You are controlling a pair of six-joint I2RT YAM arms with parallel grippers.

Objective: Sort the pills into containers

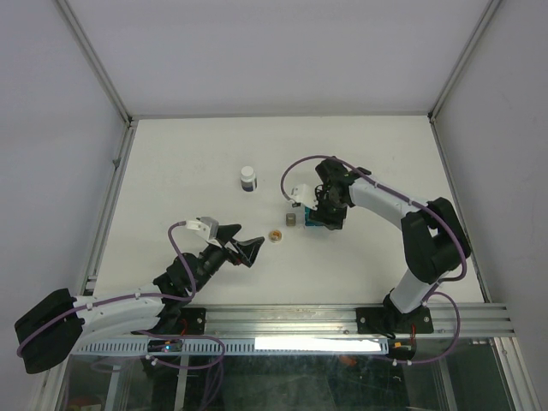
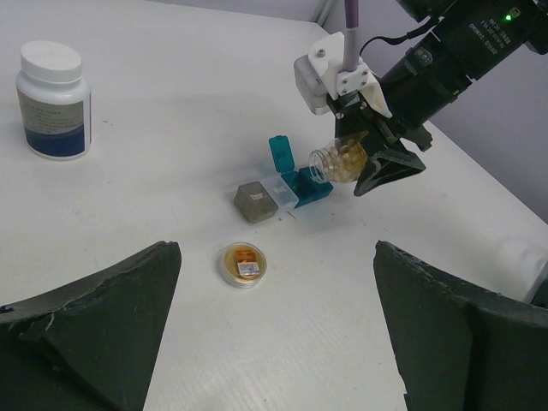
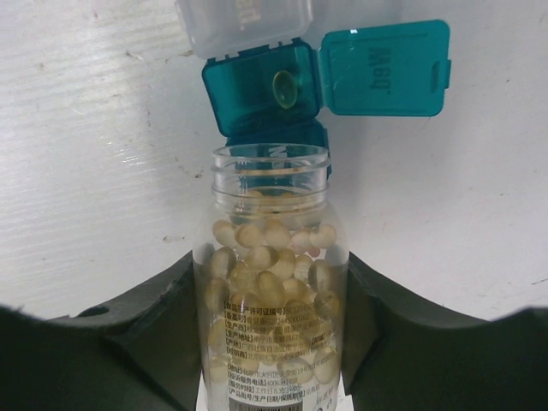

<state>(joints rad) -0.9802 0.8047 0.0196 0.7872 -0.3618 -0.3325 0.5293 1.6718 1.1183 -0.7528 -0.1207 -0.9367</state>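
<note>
Right claw [image 1: 324, 219] sits at the teal box [image 1: 315, 225]; left claw [image 1: 242, 243], spread wide, is well apart. From the left wrist, the right claw pinches a tilted pill bottle [image 2: 336, 163], with the grey box [image 2: 254, 203] just beside the teal one. From the right wrist, the teal lid is open and one yellow pill [image 3: 285, 88] lies inside.

The top external view looks steeply down on the whole desk [image 1: 188, 163] from above its near edge. The left wrist view faces low across the desk toward the right tool [image 2: 358, 163]. The right wrist view sits close above the pill bottle and the teal box [image 3: 257, 94], the latter of which all three views share.
</note>
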